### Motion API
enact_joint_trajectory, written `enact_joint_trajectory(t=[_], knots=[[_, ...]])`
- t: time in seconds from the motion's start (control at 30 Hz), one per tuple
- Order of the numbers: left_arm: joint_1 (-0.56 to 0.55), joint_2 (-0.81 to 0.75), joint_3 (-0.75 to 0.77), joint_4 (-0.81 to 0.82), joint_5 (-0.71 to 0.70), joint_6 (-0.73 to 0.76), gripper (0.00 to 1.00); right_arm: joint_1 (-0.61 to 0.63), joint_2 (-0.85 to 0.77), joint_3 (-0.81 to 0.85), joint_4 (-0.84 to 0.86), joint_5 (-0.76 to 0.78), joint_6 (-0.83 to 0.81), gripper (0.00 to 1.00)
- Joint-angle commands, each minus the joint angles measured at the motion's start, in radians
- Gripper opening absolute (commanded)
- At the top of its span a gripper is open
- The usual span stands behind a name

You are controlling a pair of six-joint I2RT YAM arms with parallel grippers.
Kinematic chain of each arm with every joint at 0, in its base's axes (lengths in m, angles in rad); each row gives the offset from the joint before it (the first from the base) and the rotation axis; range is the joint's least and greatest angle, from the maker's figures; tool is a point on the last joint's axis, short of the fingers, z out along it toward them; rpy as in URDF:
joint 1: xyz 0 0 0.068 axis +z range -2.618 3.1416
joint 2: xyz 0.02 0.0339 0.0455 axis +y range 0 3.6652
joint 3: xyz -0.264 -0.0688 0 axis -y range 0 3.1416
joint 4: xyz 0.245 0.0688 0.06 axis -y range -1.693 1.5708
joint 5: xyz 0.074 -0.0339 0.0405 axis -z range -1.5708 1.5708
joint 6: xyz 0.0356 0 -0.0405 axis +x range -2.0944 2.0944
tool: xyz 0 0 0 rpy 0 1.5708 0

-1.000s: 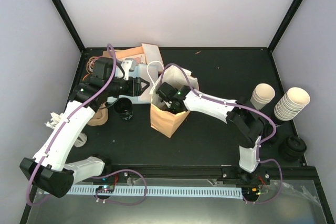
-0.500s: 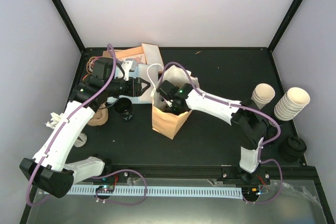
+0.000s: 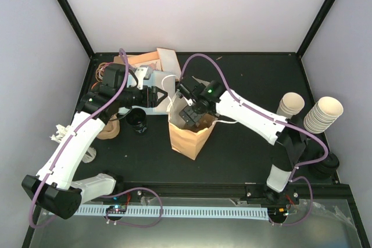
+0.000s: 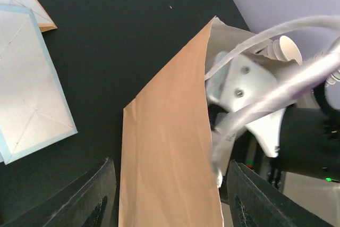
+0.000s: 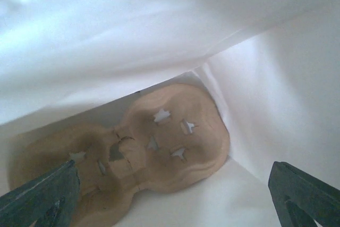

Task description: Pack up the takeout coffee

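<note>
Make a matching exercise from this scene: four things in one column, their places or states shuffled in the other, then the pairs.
Things
1. coffee
2. pulp tray
3. cup stacks
4. right gripper

Places or states
A. at the right edge of the table
B. open, at the mouth of the bag
C. on the table beside the left arm
D. lying in the bottom of the bag

Pairs: 1-C, 2-D, 3-A, 4-B
</note>
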Motion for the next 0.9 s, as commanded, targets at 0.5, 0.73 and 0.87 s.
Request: enact_joint_trajectory(t=[0.5, 0.73, 0.87], knots=[[-0.073, -0.010, 0.031, 0.021, 0.032, 0.001, 0.64, 0.002, -0.125, 0.242, -0.156, 0.044, 0.029, 1.00], [-0.219, 0.008, 0.112, -0.053, -0.137, -0.024, 0.73, 0.001, -0.190, 0.334, -0.218, 0.049, 0.055, 1.00], [-0.294, 0.016, 0.113, -0.086, -0.281, -0.054, 0.93, -0.002, -0.241, 0.316, -0.226, 0.128, 0.078, 0.99]])
